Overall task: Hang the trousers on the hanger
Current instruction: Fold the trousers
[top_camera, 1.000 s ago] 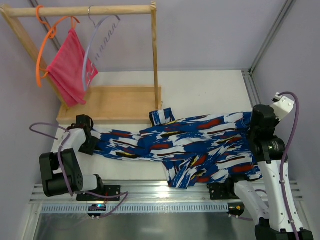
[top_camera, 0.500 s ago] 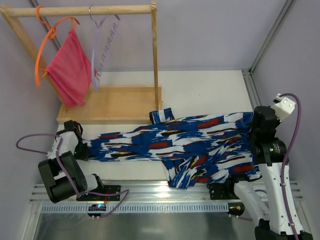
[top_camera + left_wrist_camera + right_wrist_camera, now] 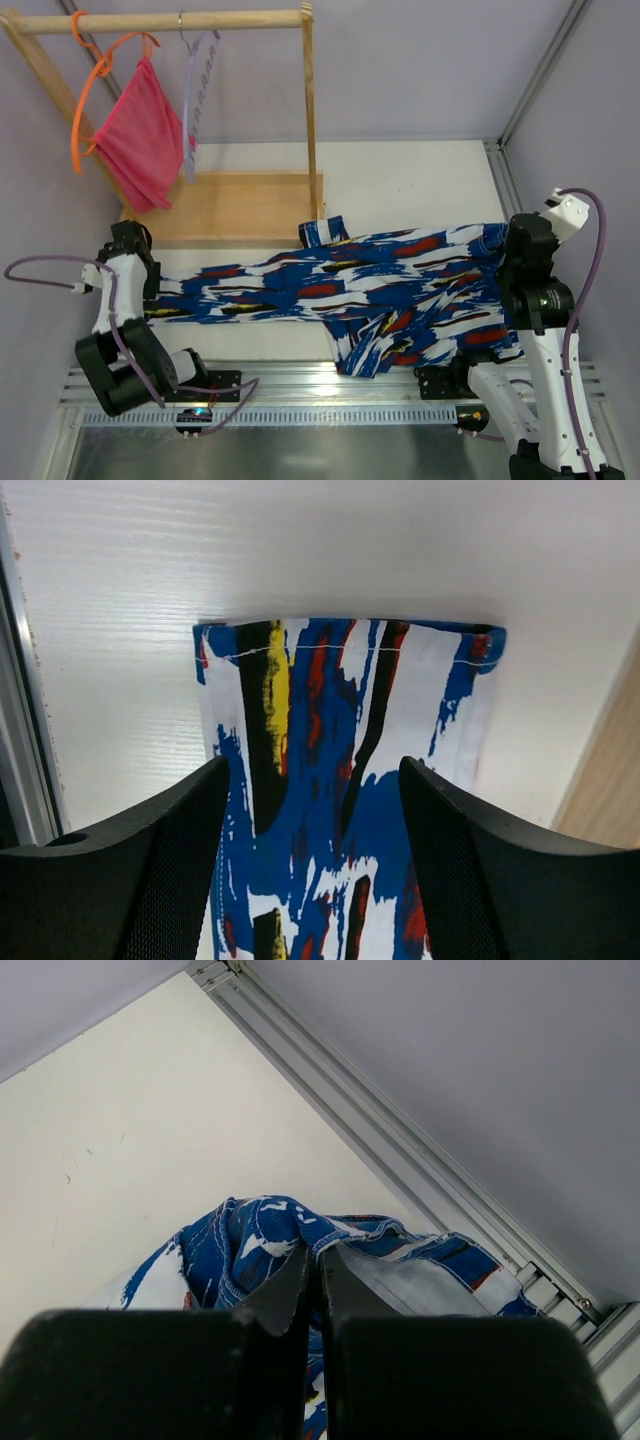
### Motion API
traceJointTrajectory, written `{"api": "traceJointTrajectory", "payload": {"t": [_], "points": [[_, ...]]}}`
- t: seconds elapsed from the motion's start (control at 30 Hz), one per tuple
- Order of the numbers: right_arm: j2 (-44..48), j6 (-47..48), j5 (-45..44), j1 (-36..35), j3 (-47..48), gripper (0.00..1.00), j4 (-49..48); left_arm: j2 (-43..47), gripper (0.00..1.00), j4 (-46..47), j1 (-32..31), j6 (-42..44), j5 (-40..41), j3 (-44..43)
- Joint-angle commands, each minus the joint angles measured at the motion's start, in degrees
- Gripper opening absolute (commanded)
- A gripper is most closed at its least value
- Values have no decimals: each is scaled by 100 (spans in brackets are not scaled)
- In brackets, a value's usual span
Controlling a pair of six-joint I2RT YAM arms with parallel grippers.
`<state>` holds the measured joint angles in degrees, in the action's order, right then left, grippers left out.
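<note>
The printed trousers (image 3: 350,290) stretch across the table, legs to the left and waist held up off it to the right. My left gripper (image 3: 143,283) is open over the end of one leg. In the left wrist view (image 3: 312,780) its fingers straddle the cloth (image 3: 340,710), with the hem ahead of them. My right gripper (image 3: 506,252) is shut on the waistband, which bunches up at its tips in the right wrist view (image 3: 320,1252). The pale lavender hanger (image 3: 193,95) hangs by its hook from the wooden rod, seen nearly edge-on.
A wooden rack (image 3: 310,120) with a board base (image 3: 240,205) stands at the back left. An orange hanger (image 3: 85,90) on it carries a pink-red cloth (image 3: 140,140). A metal rail (image 3: 330,385) runs along the near edge, and a frame rail (image 3: 400,1150) along the right.
My left gripper drew the leg straight out to the left, then opened and lifted off it. The lavender hanger has swung round to edge-on. The right arm has barely moved.
</note>
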<state>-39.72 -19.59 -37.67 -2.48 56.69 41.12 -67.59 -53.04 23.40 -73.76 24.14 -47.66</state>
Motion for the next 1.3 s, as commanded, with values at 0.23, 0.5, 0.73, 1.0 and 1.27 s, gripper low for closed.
{"api": "traceJointTrajectory", "payload": {"t": [0.23,0.5,0.73,1.0,1.27], "points": [[-70,0,216,37,141,4,-465,-1740,71,117,-2,54,64,-868],[-273,-202,418,28,273,4,-324,-2441,73,496,-2,124,-146,-894],[-211,-141,234,28,290,4,-324,-2803,72,619,-11,125,-217,-859],[-317,-45,418,28,290,4,-403,-3049,60,829,-11,186,-296,-736],[-281,52,497,28,334,4,-421,-2603,10,513,-28,177,178,-736]]}}
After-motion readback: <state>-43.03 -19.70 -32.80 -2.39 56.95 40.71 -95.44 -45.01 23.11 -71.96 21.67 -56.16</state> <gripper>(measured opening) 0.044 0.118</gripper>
